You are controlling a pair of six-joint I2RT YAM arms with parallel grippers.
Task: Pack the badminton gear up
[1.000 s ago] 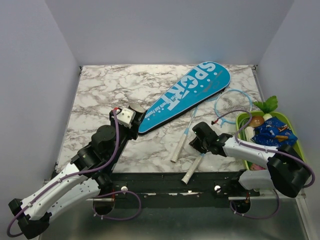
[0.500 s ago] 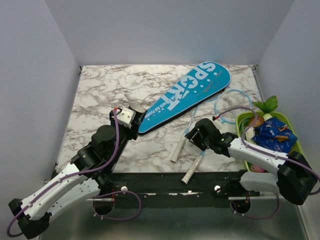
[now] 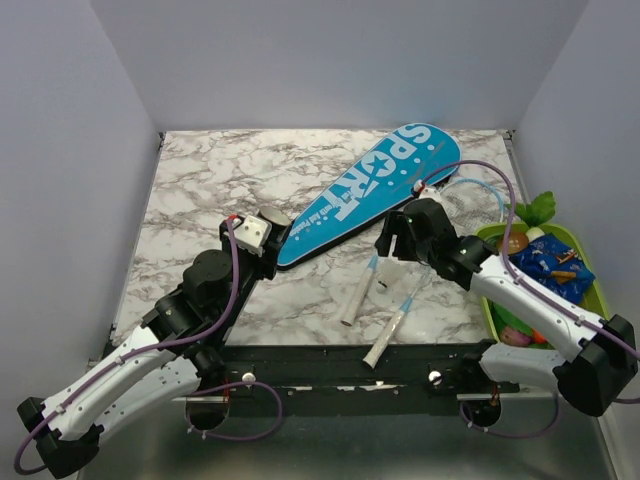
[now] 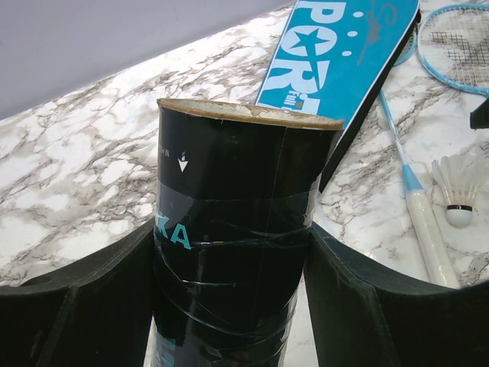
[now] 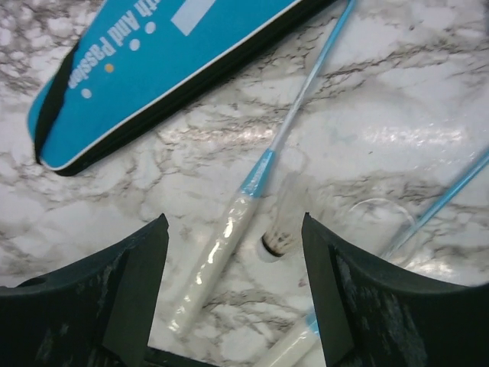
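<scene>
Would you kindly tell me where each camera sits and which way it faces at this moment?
Top external: above and behind the robot, looking down on the marble table; the left arm and right arm both show.
Left wrist: well above the table, facing toward the far right; its fingers clamp a black tube.
Right wrist: looking down at a slant; its open fingers frame a shuttlecock.
Shared: both wrist views catch the cyan bag, a racket handle and the shuttlecock.

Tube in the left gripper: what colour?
The tube is black with cyan lettering; best in left wrist view.
</scene>
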